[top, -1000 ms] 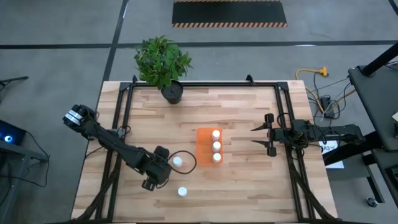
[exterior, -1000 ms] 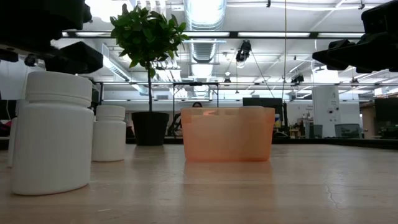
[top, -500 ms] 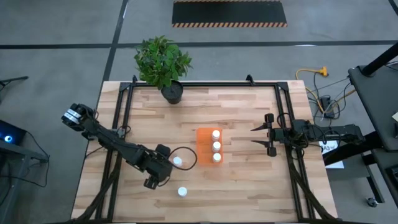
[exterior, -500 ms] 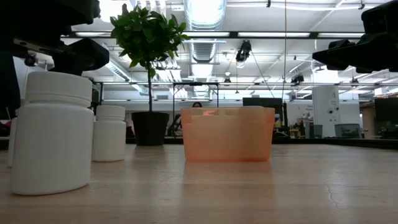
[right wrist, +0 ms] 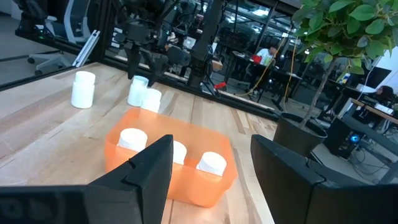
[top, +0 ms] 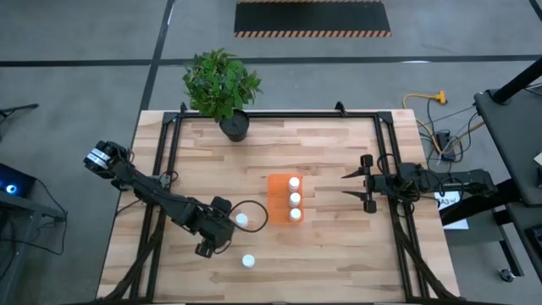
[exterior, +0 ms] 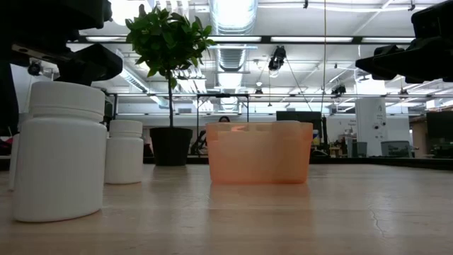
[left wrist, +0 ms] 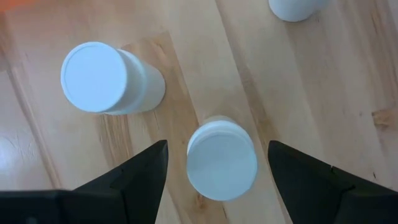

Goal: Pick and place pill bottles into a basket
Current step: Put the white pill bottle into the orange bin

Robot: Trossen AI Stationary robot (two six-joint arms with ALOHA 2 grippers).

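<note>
High view: the left pincer [top: 222,230] was held over the bottles left of the orange basket [top: 279,204], its fingers spread with nothing between them. One loose bottle [top: 242,220] was seen just beside it, another bottle [top: 248,261] nearer the front edge. Three bottles [top: 294,198] were already stood in a row inside the basket. The right pincer [top: 354,186] was parked near the right rail, part open and empty.

Low view: a near bottle [exterior: 60,152] and a farther bottle [exterior: 124,151] were seen upright on the pale wood surface [exterior: 283,212], the basket well apart from them. A plant [exterior: 168,42] stood behind, with an open workshop beyond.

Left wrist view: a third loose bottle [left wrist: 222,160] was framed between the spread fingers [left wrist: 140,174], with a neighbour [left wrist: 107,78] close by. For a good grasp, the drop should be made straight down, centred on the cap, so the neighbour is not knocked.

Right wrist view: the basket was seen ahead of the waiting fingers; a seated person [right wrist: 268,55] was visible far off.
</note>
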